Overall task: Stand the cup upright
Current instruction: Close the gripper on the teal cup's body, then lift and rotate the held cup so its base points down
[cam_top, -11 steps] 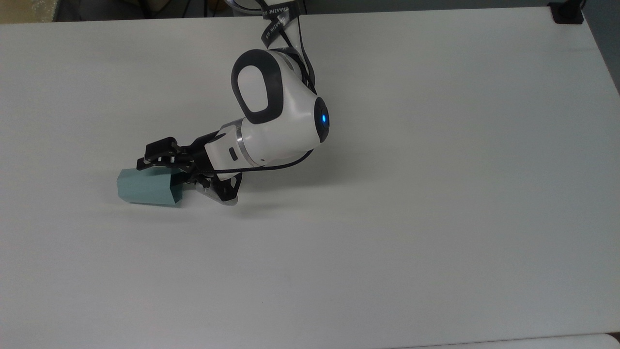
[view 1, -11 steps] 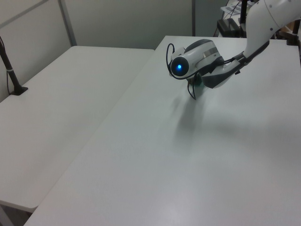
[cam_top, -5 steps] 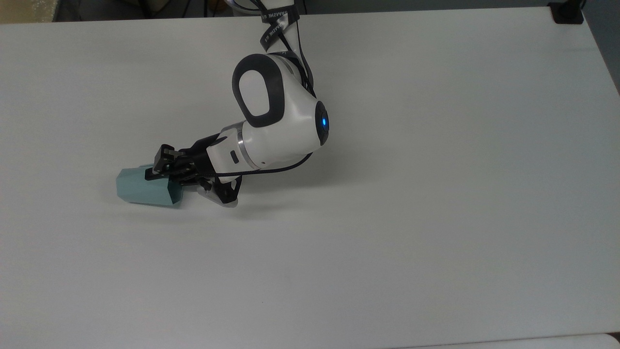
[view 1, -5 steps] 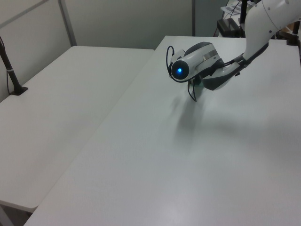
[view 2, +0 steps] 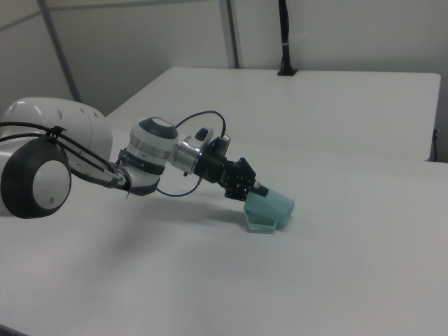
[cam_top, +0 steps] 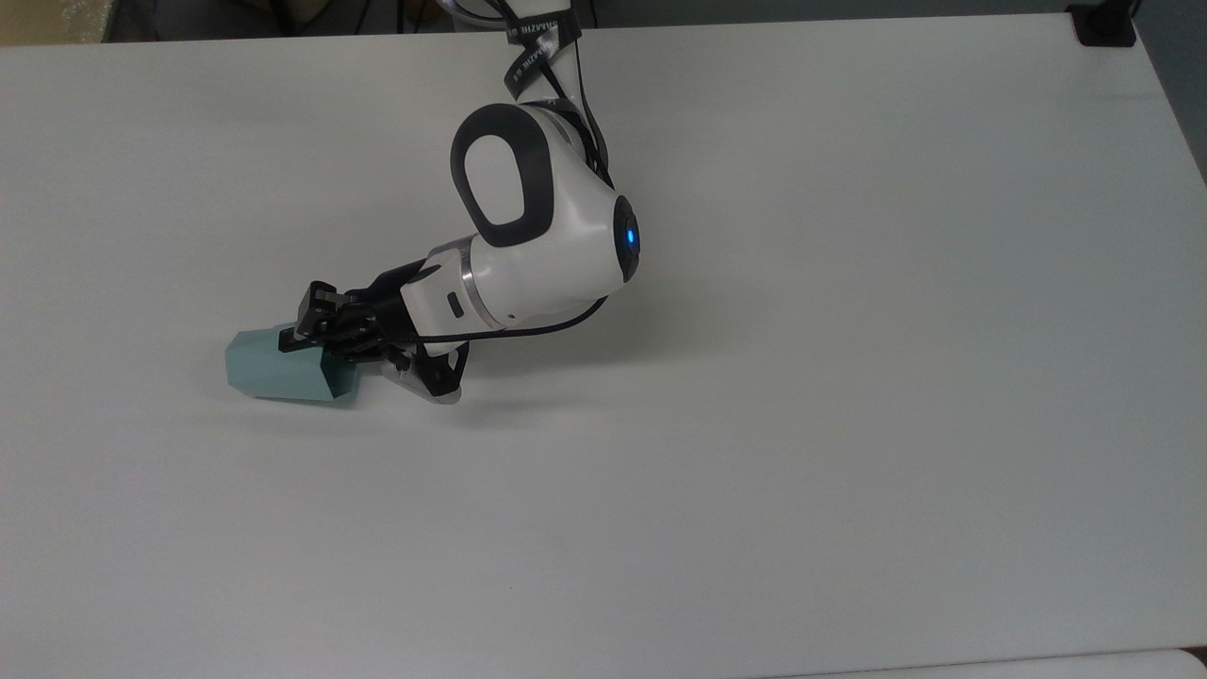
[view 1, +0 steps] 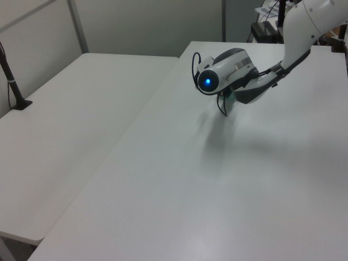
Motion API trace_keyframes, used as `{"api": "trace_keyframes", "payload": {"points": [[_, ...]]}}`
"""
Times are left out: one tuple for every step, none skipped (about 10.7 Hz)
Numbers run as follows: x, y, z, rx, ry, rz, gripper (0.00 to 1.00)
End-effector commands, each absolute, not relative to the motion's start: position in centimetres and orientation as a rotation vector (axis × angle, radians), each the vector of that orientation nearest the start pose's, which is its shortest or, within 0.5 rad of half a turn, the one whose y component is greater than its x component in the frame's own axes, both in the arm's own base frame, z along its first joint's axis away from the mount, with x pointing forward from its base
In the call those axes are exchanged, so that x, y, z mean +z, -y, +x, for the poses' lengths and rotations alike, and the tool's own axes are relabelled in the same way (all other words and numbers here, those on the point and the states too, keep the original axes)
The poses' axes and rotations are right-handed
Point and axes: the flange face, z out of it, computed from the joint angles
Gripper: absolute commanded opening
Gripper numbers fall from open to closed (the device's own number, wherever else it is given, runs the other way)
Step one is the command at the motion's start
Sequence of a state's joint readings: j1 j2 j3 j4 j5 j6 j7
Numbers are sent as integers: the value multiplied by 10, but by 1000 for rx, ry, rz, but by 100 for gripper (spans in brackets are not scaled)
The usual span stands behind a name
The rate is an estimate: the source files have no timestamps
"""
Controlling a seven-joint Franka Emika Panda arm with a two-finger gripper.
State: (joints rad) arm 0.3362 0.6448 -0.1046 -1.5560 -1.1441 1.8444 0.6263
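The pale teal faceted cup lies on its side on the white table, left of the table's middle in the top view. Its wider rim points to the top view's right, toward the arm. My gripper reaches in low from that side and is shut on the cup's upper wall at the rim. In the right view the cup rests on the table with its opening turned toward the gripper, whose black fingers pinch the near top edge. The cup's inside is hidden.
The white arm's wrist and elbow hang over the table behind the gripper. A second white table stands at the left view's left with a black post. A black clamp sits at the top view's far right corner.
The fingers have drawn together onto the cup's rim wall since one second ago, when they stood wider over it. The cup has barely shifted and still lies on its side.
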Motion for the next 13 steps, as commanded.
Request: {"api": "trace_keyframes", "payload": {"points": [[380, -90, 682, 247, -97, 2160, 0], [405, -87, 679, 238, -43, 2248, 0], [431, -80, 675, 249, 43, 2336, 0], [456, -71, 667, 271, 102, 2401, 0], [466, -62, 653, 245, 147, 2478, 0], [470, -64, 640, 229, 144, 2565, 0], [465, -66, 624, 202, 155, 2651, 0], [463, -72, 610, 212, 182, 2746, 0], [466, -73, 603, 244, 223, 2860, 0], [469, -72, 594, 210, 218, 2962, 0], [467, -73, 585, 174, 209, 3019, 0], [460, -76, 582, 156, 215, 3033, 0], [445, -83, 581, 123, 210, 3032, 0]]}}
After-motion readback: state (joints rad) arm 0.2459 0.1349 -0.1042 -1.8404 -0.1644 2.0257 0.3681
